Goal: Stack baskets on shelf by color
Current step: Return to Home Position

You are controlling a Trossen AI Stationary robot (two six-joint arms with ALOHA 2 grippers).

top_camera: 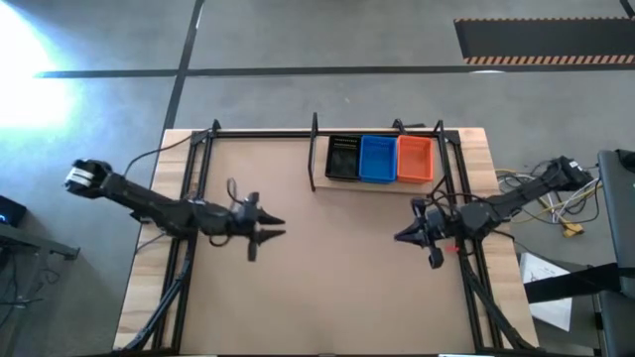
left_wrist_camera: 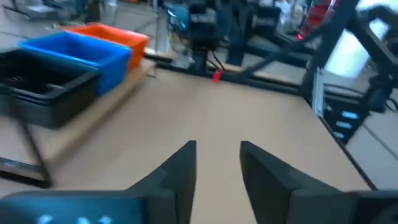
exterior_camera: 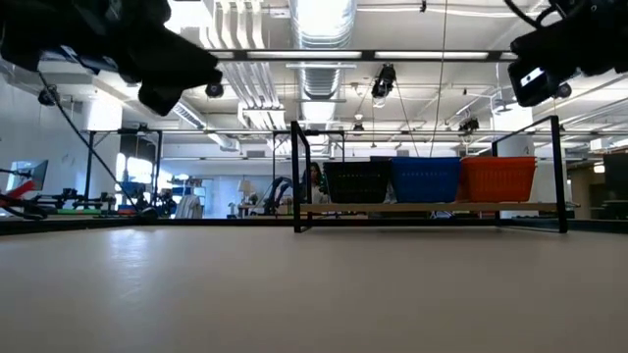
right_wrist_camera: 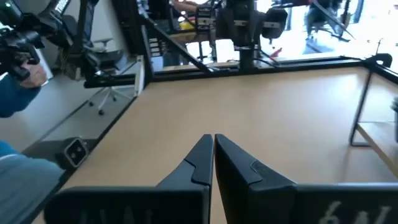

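High view: baskets colour-sorted on shelf. Left gripper part-open, empty; right gripper closed, empty. Risk: arm swing clips shelf frame, topples stacks.

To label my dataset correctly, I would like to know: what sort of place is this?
Likely a robotics lab in an industrial hall: exposed ceiling ducts, a concrete floor with hazard-striped tape, and black equipment stands beyond the table.
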